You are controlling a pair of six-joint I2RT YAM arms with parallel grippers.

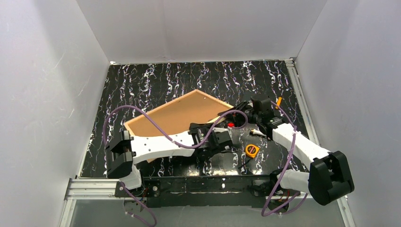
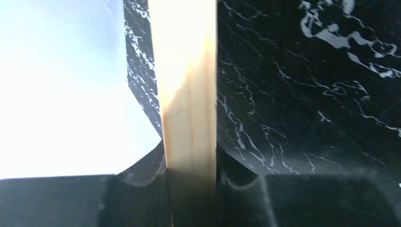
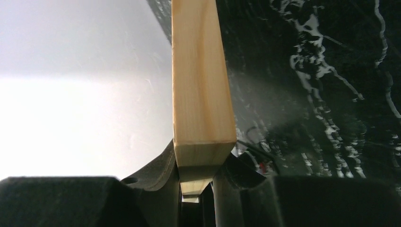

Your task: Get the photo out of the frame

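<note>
Nearest my left wrist camera: dark fingers (image 2: pixel 142 189) of left gripper (image 2: pixel 191 165), pressed against both sides of light wood strip of the frame (image 2: pixel 187 71), clamped on it. Right gripper (image 3: pixel 201 163) likewise pinches frame strip, at its cut end. From overhead I see the frame skewed mid-table, near-right edge at both grippers, over black marbled table (image 1: pixel 189 75). The photo (image 1: pixel 182 113) sits inside the frame, brown backing facing up. Pale blue surface beside strip in left wrist view, likely enclosure wall.
</note>
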